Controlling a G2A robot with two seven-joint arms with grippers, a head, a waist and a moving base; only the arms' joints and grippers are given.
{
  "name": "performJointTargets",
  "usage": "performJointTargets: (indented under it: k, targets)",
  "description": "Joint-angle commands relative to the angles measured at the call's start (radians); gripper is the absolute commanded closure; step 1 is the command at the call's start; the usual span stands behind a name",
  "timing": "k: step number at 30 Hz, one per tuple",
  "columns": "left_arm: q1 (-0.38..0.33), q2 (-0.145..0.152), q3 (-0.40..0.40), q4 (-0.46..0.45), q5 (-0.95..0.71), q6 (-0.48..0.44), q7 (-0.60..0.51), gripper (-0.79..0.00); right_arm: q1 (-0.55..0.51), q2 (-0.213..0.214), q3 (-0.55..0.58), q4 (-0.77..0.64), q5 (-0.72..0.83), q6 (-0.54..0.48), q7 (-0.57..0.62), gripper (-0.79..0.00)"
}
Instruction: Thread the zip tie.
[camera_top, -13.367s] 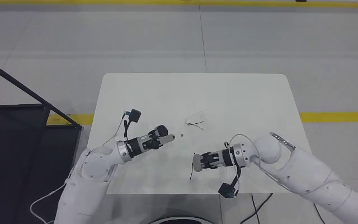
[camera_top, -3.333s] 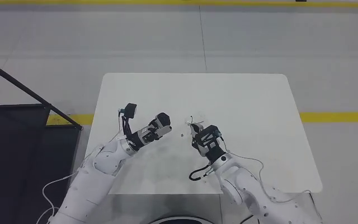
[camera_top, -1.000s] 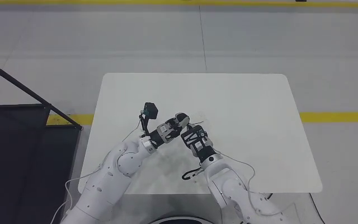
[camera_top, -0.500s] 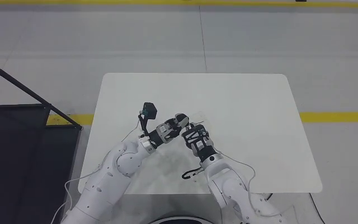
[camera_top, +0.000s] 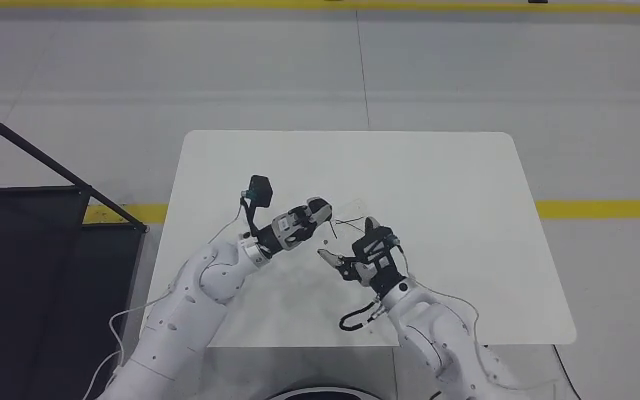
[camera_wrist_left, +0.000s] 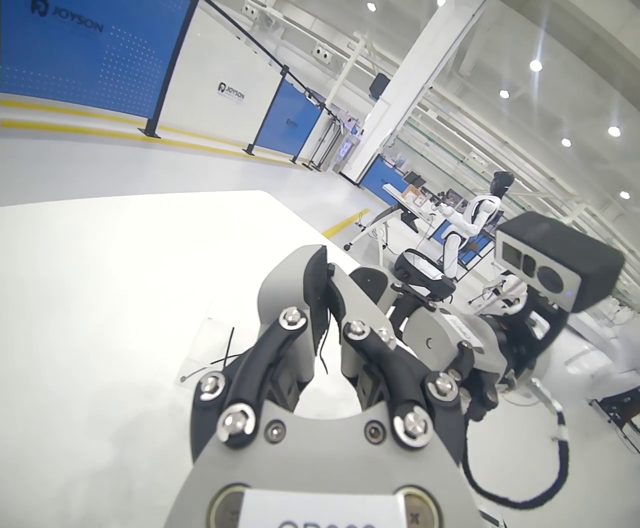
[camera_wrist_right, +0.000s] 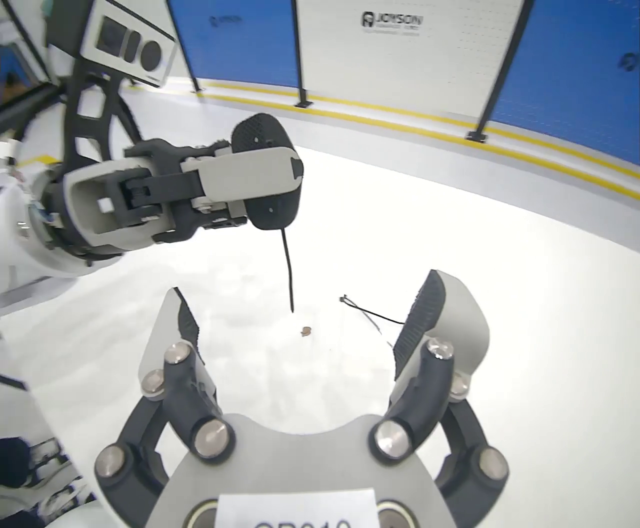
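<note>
My left gripper (camera_top: 316, 211) hovers over the middle of the white table (camera_top: 450, 180), shut on a thin black zip tie (camera_wrist_right: 287, 270) that hangs down from its pads. The left wrist view shows that tie (camera_wrist_left: 324, 325) pinched between the closed fingers of the left gripper (camera_wrist_left: 327, 280). My right gripper (camera_wrist_right: 305, 305) stands open just in front of it with nothing between its fingers, facing the left gripper (camera_wrist_right: 289, 190). From above, the right gripper (camera_top: 346, 250) sits a short way right of and nearer than the left one.
Loose black zip ties (camera_top: 350, 222) lie on the table just beyond the grippers, also seen as zip ties (camera_wrist_left: 220, 357) and a zip tie (camera_wrist_right: 370, 315). A small brown speck (camera_wrist_right: 305, 331) lies on the table below the hanging tie.
The two grippers were close together half a second ago. Now they have drawn apart: the right one has backed off to the right and stands open, while the left keeps the tie.
</note>
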Motion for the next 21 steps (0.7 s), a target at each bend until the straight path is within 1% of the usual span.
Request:
performJointTargets:
  k: [1, 3, 5, 11, 14, 17, 21]
  targets:
    - [-0.011, -0.001, 0.004, 0.022, -0.019, -0.033, -0.008, 0.0, -0.004, 0.008, 0.051, 0.03, 0.072, -0.123, -0.011, -0.785]
    - [-0.024, -0.002, 0.007, 0.043, -0.03, -0.051, -0.013, 0.0, -0.004, 0.008, 0.051, 0.03, 0.072, -0.123, -0.011, -0.785]
    - [-0.027, -0.003, 0.007, 0.049, -0.031, -0.05, -0.014, 0.0, -0.004, 0.008, 0.051, 0.03, 0.072, -0.123, -0.011, -0.785]
    - [-0.027, -0.003, 0.007, 0.049, -0.031, -0.05, -0.014, 0.0, -0.004, 0.008, 0.051, 0.03, 0.072, -0.123, -0.011, -0.785]
    - [-0.018, -0.003, 0.008, 0.031, -0.025, -0.028, -0.013, 0.0, -0.004, 0.008, 0.051, 0.03, 0.072, -0.123, -0.011, -0.785]
    - [-0.013, -0.004, 0.008, 0.022, -0.023, -0.03, -0.005, 0.0, 0.012, 0.008, 0.054, 0.06, 0.114, -0.204, 0.009, -0.785]
    - [-0.013, -0.004, 0.008, 0.029, -0.035, -0.079, -0.004, 0.0, 0.057, 0.01, 0.08, 0.139, 0.24, -0.364, 0.054, -0.785]
